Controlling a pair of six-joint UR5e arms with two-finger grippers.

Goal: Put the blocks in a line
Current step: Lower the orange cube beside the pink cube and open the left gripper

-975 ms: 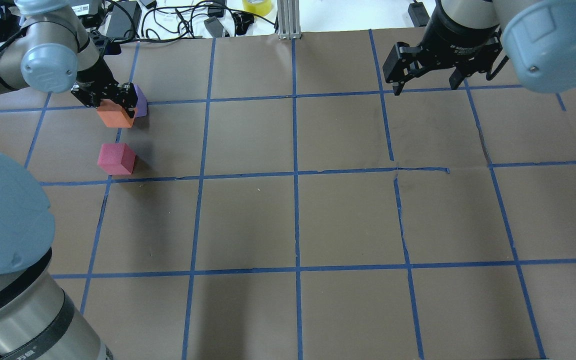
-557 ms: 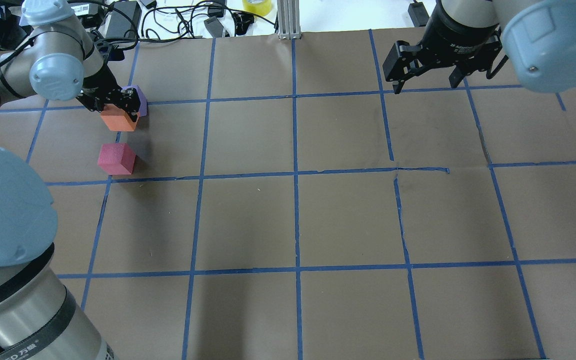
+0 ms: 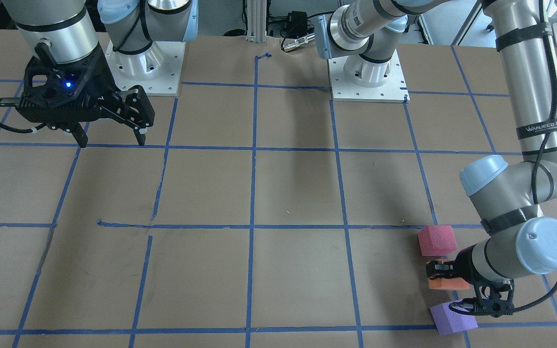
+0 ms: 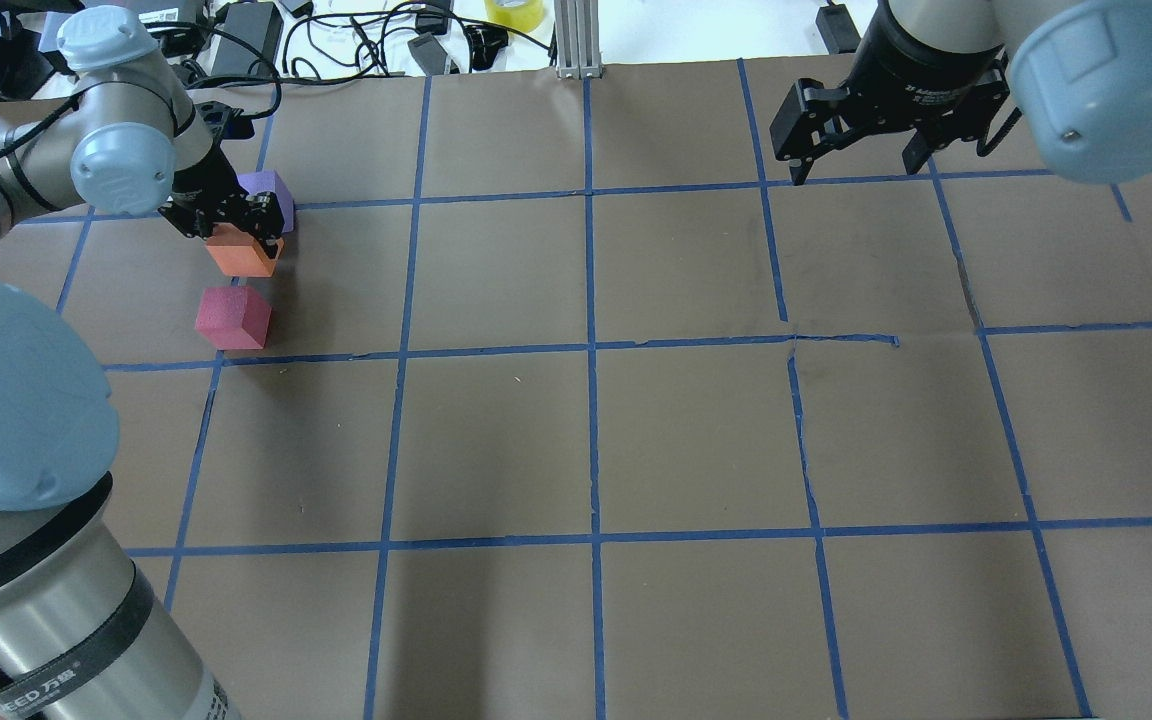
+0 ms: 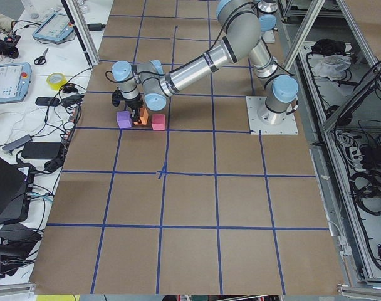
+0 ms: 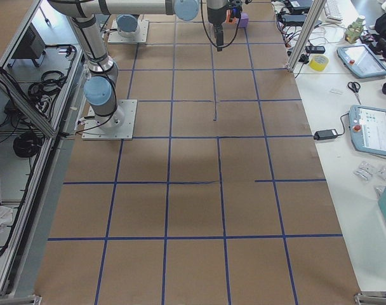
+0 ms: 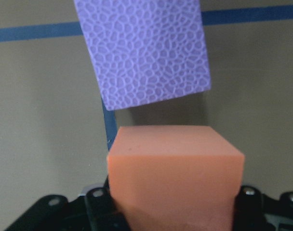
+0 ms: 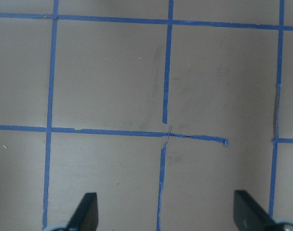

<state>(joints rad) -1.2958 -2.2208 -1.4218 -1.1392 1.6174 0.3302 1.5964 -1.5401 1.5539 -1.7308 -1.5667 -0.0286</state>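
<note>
My left gripper [image 4: 236, 228] is shut on the orange block [image 4: 244, 256] and holds it low over the table, between the purple block [image 4: 270, 189] and the pinkish-red block [image 4: 232, 318]. In the front-facing view the three run in a rough line: pinkish-red block [image 3: 436, 240], orange block [image 3: 447, 283], purple block [image 3: 452, 319]. The left wrist view shows the orange block [image 7: 175, 178] between the fingers, with the purple block [image 7: 146, 53] just beyond it. I cannot tell whether the orange block touches the table. My right gripper [image 4: 854, 165] is open and empty, far off at the back right.
The brown table [image 4: 586, 440] has a grid of blue tape. Cables, adapters and a yellow tape roll [image 4: 514, 12] lie beyond its far edge. The right gripper [image 8: 166, 214] hovers above bare table.
My left gripper has lowered with the orange block and shifted slightly toward the pinkish-red block, which uncovers more of the purple block. The right arm has not moved.
</note>
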